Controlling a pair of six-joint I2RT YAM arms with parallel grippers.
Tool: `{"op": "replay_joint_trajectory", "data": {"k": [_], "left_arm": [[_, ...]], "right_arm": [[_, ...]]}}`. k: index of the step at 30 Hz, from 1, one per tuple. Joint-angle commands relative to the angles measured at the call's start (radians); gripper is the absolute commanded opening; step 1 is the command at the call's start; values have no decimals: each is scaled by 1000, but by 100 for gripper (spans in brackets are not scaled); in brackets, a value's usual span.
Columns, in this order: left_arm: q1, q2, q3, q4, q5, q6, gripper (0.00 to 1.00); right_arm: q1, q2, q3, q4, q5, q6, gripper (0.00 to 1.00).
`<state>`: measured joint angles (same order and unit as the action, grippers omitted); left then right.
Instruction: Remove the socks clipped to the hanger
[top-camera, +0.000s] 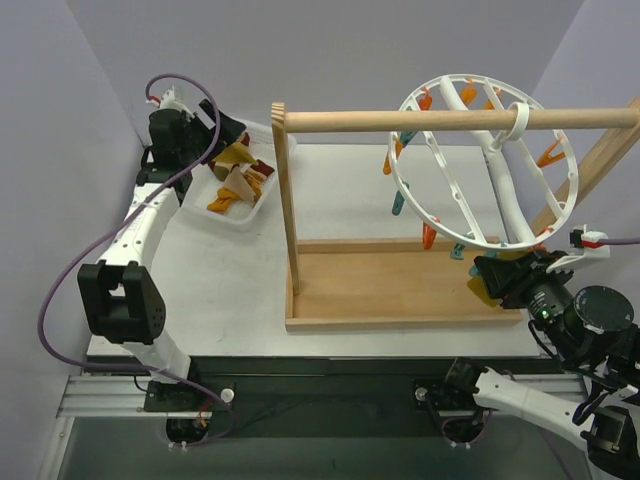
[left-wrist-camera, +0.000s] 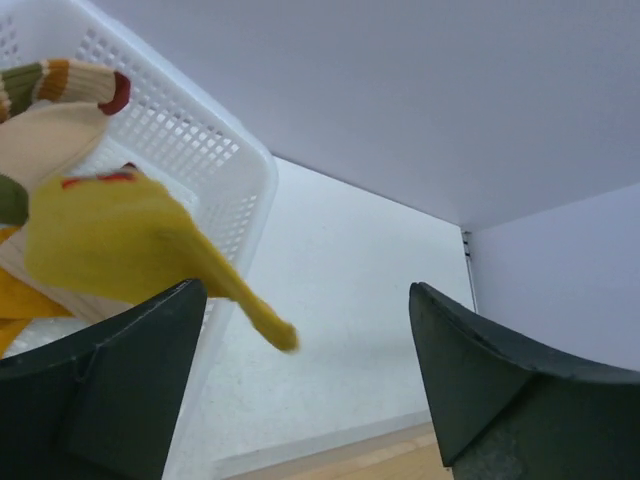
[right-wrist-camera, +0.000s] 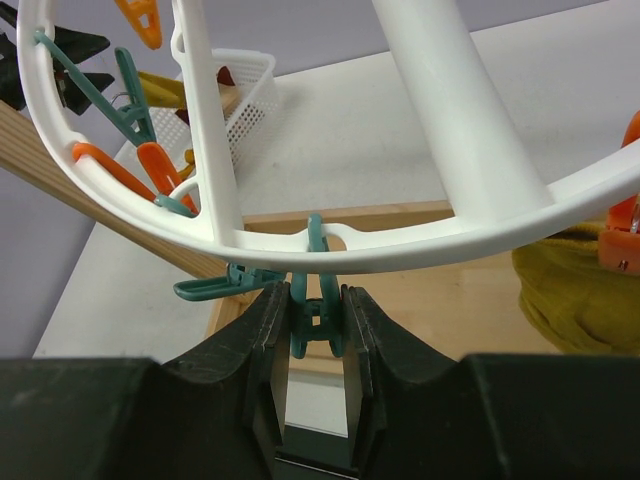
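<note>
Left hand (left-wrist-camera: 302, 292): fingers wide apart, nothing pinched between them; it hangs over the basket (left-wrist-camera: 200, 140) at the far left of the tabletop (top-camera: 340, 190).
Yellow sock (left-wrist-camera: 120, 245): free of any grip, beside the left finger and over the wall of the basket, with its narrow end reaching out past the rim; contact with the finger cannot be told.
Basket contents: a striped sock (left-wrist-camera: 60, 80) and other mustard and pale pieces lie inside.
Hanger (right-wrist-camera: 420, 245): white ring with spokes, hooked over the wooden rod (top-camera: 400, 121) on the right half of the tabletop, tilted, low edge toward the near right.
Right hand (right-wrist-camera: 318, 295): fingers narrow, pressed on a teal clip (right-wrist-camera: 318, 318) that hangs under the near rim of the hanger.
Mustard sock (right-wrist-camera: 575, 290): on the hanger, held by an orange clip (right-wrist-camera: 622, 240) just right of the right hand.
</note>
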<state>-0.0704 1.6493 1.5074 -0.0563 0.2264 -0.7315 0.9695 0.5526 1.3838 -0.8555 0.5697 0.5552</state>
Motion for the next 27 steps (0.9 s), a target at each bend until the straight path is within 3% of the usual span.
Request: {"op": "replay_joint_trajectory", "data": {"k": [1, 8, 13, 16, 23, 25, 27], "left_arm": [[9, 0, 44, -117, 8, 3, 98], [-97, -258, -263, -10, -59, 26, 97], [-340, -428, -401, -37, -194, 139, 93], [-455, -523, -470, -83, -360, 176, 93], [-474, -818, -668, -126, -601, 132, 83], [-473, -891, -684, -152, -596, 153, 83], [-473, -954, -702, -149, -482, 188, 82]], "right_arm": [[6, 10, 9, 7, -10, 8, 11], [6, 10, 4, 7, -13, 8, 17], [6, 12, 0, 7, -16, 11, 19], [6, 4, -3, 6, -27, 12, 20], [6, -10, -9, 4, -25, 17, 20], [5, -5, -6, 4, -28, 17, 20], [6, -3, -5, 4, -31, 15, 20]]}}
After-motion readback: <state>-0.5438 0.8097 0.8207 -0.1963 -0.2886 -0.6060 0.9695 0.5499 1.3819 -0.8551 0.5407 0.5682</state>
